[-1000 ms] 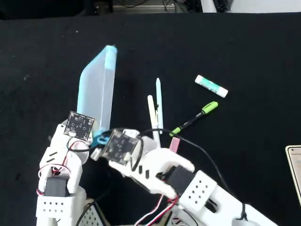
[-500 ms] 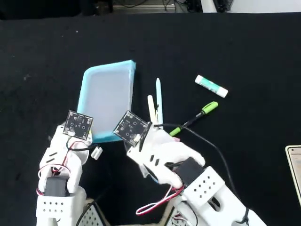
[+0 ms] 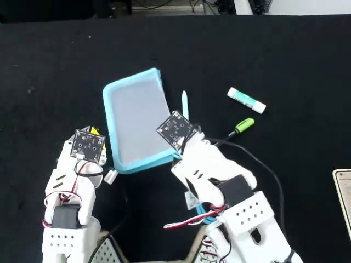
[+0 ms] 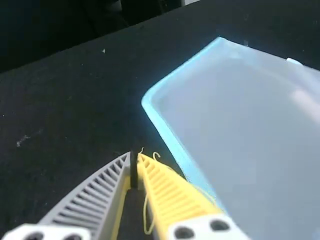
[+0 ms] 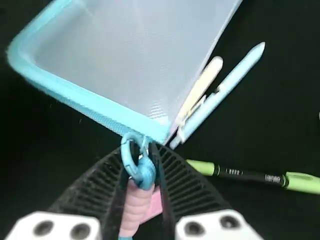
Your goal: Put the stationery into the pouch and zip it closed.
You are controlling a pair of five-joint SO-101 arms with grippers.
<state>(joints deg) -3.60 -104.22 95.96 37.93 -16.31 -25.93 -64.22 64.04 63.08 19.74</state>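
Two grippers, entered first.

Right gripper [image 5: 136,150]: black jaws clenched on the zip pull [image 5: 134,162], a light-blue ring at one corner of the pouch [image 5: 135,55]. A pink item [image 5: 136,207] sits in the gap behind the ring; what it is cannot be told.

Left gripper [image 4: 133,159]: one grey jaw and one yellow, tips pressed together and grasping nothing. It is low over the black table [image 4: 65,100], just beside a long edge of the pouch.

Pouch: one, tilted between the two arms, its held corner raised off the table. It has a translucent grey panel and a light-blue border, and the cream pen shows faintly through the panel.

Stationery, all outside the pouch:
- cream pen [image 5: 200,90] and light-blue pen [image 5: 227,80], side by side, lying along the pouch edge that runs from the held corner;
- green highlighter [image 5: 250,177] with a black barrel, near the right gripper and apart from the pouch;
- white and green stick [image 3: 246,100], well apart from the pouch, beyond the highlighter.
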